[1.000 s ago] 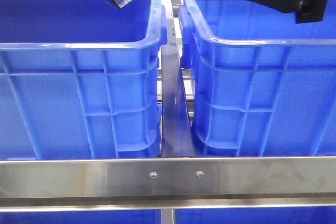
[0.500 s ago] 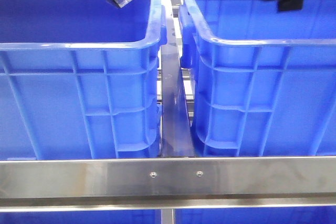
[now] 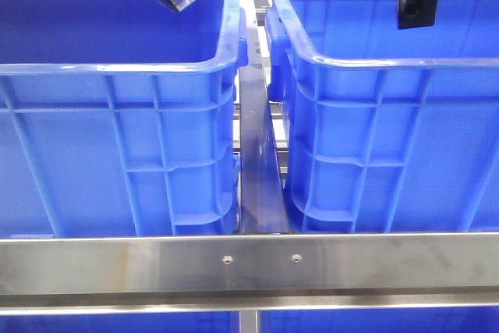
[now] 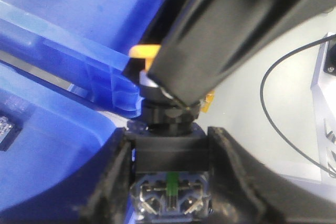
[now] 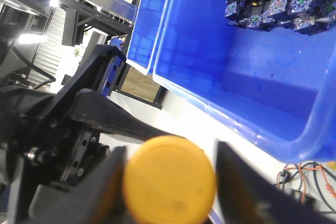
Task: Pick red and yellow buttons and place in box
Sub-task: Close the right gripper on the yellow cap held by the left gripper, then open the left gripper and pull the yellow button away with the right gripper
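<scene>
Where glossy plastic domes, right tool [image 5: 170,182] grips yellow button [image 5: 170,179].

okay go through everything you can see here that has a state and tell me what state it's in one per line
Left pincer: shut on a button, cap colour hidden.
Right pincer: shut on the yellow button.
Left crate: upright, open-topped, inside hidden from the front.
Right crate: upright, open-topped.
Button cluster: lying loose against a crate wall, not gripped.

Yellow button [image 5: 170,179] between hand fingers
</scene>
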Available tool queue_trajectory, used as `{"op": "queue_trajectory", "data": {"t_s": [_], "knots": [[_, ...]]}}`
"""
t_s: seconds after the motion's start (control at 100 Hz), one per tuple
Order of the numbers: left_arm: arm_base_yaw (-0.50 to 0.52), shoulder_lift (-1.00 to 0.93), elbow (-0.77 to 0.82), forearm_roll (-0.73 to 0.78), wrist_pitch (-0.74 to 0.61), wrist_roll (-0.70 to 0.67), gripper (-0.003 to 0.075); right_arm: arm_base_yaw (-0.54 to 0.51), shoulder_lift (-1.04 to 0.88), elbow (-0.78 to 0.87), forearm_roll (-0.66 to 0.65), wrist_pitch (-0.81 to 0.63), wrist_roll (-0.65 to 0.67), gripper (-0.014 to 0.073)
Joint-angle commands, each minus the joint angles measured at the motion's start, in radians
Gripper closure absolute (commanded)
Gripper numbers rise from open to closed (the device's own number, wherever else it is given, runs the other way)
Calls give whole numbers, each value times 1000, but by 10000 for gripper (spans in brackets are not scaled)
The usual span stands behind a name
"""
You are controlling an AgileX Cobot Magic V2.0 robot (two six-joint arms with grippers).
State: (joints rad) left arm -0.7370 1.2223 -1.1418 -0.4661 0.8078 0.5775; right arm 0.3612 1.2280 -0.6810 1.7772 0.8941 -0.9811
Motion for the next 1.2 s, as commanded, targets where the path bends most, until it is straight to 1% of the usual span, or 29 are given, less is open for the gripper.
{"op": "queue_trajectory", "data": {"t_s": [0.0, 0.05, 0.11, 0.14, 0.27, 0.33, 0.4, 0.41, 0.42, 0.45, 0.47, 0.49, 0.51, 0.52, 0.56, 0.63, 0.68, 0.86, 0.92, 1.06, 1.19], "knots": [[-7, -22, -30, -36, -59, 1, 739, 2, -17, -34, 70, 51, -18, 402], [-7, -22, -30, -36, -59, 1, 739, 2, -17, -34, 70, 55, -18, 482], [-7, -22, -30, -36, -59, 1, 739, 2, -17, -34, 70, 60, -18, 543], [-7, -22, -30, -36, -59, 1, 739, 2, -17, -34, 70, 62, -18, 559], [-7, -22, -30, -36, -50, 1, 727, 2, -17, -34, 70, 66, -18, 568], [-7, -22, -30, -36, -37, 1, 682, 2, -17, -34, 70, 66, -18, 568], [-7, -22, -30, -36, -25, 1, 574, 2, -17, -34, 70, 66, -18, 568], [-7, -22, -30, -36, -23, 1, 531, 2, -17, -34, 70, 66, -18, 568], [-7, -22, -30, -36, -23, 1, 531, 2, -17, -34, 70, 66, -18, 568], [-7, -22, -30, -36, -23, 1, 449, 2, -17, -34, 70, 66, -18, 568], [-7, -22, -30, -36, -23, 1, 416, 2, -17, -34, 70, 66, -18, 568], [-7, -22, -30, -36, -23, 1, 346, 2, -17, -34, 70, 66, -18, 568], [-7, -22, -30, -36, -23, 1, 311, 2, -17, -34, 70, 66, -18, 568], [-7, -22, -30, -36, -25, 1, 279, 2, -17, -34, 70, 66, -18, 568], [-7, -22, -30, -36, -29, 1, 194, 2, -17, -34, 70, 66, -18, 568], [-7, -22, -30, -36, -37, 1, 111, 2, -17, -34, 70, 66, -18, 568], [-7, -24, -30, -34, -37, 1, 97, 2, -17, -34, 70, 66, -18, 568], [-2, -54, -30, -32, -41, -1, 99, 1, -17, -34, 70, 56, -18, 568], [1, -70, -30, -27, -41, -22, 99, 1, -17, -34, 70, 46, -18, 568], [39, -125, -10, -19, -39, -66, 99, 1, -17, -34, 70, 35, -18, 568], [96, -223, 58, -17, -53, -100, 99, 0, -17, -34, 70, 18, -18, 568]]}}
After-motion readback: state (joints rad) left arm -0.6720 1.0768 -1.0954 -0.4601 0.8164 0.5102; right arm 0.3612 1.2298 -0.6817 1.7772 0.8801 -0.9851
